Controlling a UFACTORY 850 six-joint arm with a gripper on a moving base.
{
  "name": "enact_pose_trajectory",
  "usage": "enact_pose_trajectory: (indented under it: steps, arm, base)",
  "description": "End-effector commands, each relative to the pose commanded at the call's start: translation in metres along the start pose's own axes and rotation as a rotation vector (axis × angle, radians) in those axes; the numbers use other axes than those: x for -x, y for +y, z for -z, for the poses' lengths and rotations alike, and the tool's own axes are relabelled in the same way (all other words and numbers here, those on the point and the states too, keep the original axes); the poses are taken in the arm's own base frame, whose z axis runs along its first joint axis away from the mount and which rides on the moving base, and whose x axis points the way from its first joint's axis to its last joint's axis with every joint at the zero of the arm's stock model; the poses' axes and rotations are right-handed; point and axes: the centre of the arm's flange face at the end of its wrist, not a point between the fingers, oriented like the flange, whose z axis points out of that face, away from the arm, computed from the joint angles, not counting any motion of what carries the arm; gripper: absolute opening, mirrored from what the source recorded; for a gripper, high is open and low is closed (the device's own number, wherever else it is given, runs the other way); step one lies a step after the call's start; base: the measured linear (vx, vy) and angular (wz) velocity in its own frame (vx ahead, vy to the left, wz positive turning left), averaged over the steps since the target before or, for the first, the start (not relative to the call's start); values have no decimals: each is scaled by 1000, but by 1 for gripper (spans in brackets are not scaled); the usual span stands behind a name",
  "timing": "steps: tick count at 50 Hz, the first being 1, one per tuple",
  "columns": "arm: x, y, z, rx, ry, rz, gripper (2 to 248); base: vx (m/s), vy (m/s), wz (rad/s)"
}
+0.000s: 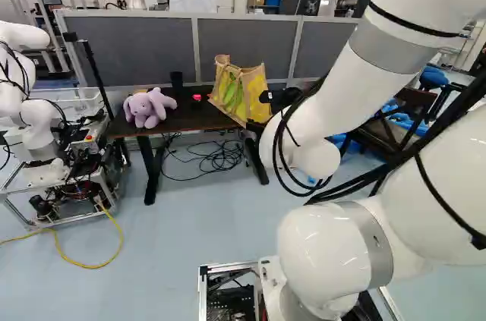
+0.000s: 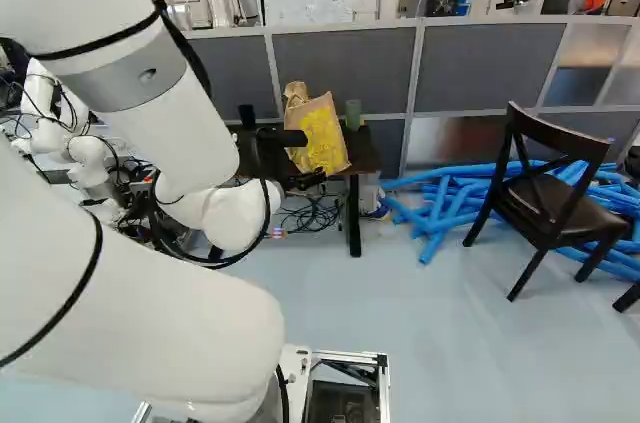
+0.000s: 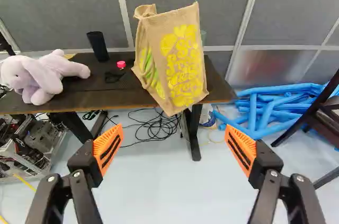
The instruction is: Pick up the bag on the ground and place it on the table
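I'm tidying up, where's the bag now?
In the left base view, the bag sits near the right end of the table, right of the purple plush toy.

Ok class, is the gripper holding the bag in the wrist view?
No, the gripper is open, its fingers wide apart, with the bag ahead of them.

A lavender floppy-eared plush toy [image 1: 149,108] sits at ten o'clock in the left base view, a black cup [image 1: 177,81] near it and a yellow cable [image 1: 91,266] at eight, while the right base view has blue tubes [image 2: 445,205] and a dark chair [image 2: 550,208] at three o'clock.
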Motion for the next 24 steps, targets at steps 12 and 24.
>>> enact_pose_trajectory:
  steps: [12,24]
  arm:
    - [0,0,0,0,1,0,247]
    - [0,0,0,0,1,0,247]
  base:
    - [0,0,0]
    - [0,0,0]
